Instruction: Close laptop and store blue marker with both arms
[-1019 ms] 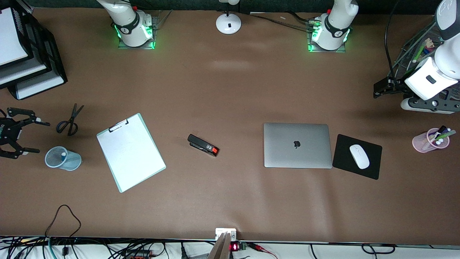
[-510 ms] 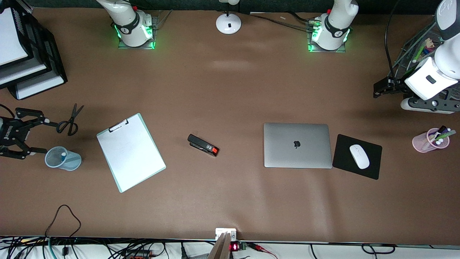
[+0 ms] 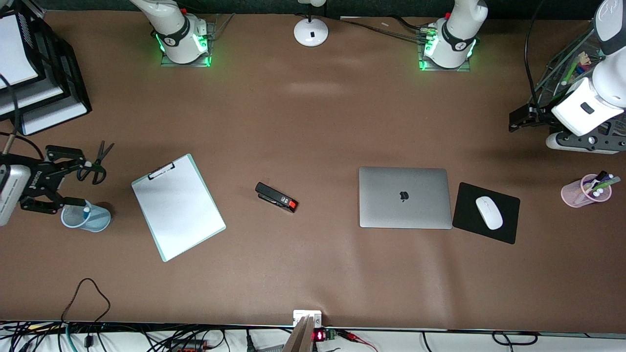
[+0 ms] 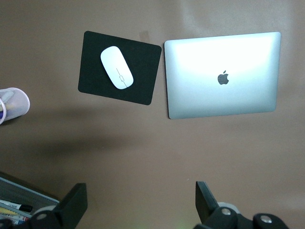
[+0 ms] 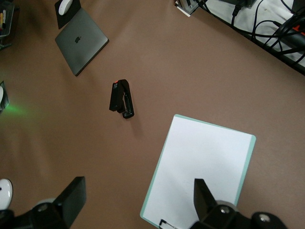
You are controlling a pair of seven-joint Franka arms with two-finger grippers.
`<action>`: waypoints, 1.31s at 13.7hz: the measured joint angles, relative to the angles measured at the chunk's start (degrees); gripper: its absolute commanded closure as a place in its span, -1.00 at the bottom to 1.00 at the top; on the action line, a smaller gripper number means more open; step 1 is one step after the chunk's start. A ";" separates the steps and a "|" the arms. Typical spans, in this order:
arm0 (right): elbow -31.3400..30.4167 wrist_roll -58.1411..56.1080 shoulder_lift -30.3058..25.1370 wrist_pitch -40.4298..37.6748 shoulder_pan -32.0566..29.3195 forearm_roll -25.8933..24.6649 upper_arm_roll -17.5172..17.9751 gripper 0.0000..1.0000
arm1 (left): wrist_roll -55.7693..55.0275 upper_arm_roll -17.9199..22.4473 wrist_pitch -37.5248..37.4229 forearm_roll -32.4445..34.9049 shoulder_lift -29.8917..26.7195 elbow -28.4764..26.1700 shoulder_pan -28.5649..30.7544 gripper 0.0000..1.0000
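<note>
1. The right gripper hung with its fingers spread wide and nothing between them, over the table near the edge at the right arm's end, above the blue cup and the scissors.
2. In the blue cup stood the marker, only its white end showing at the rim.
3. Just toward the table's middle from the cup lay a clipboard with white paper, tilted; in the right wrist view it showed below that gripper's fingers.
4. A stapler, black with a red end, lay near the middle of the table.
5. The left gripper hung with its fingers wide apart and empty, near the edge at the left arm's end, beside a wire rack of pens at the corner on the bases' side.
6. Its wrist view looked down on the laptop, shut flat with the logo up, well apart from its fingers.
7. The laptop lay toward the left arm's end, just beside a black pad with a white mouse on it.
8. A pink cup of pens stood close to the edge at that end.
</note>
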 measured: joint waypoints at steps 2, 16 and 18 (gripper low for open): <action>0.67 6.19 -0.01 0.16 1.94 -0.72 0.00 -1.00 | 0.00 0.01 0.00 0.00 0.00 0.01 0.00 -1.00; -7.86 56.74 -11.35 -2.19 12.00 -30.72 0.15 -1.00 | 0.00 0.05 -0.23 0.00 0.00 0.40 -0.04 -1.00; -7.99 58.92 -13.52 -3.48 12.00 -34.96 0.09 -1.00 | 0.00 0.07 -0.48 0.00 0.01 0.40 -0.04 -1.00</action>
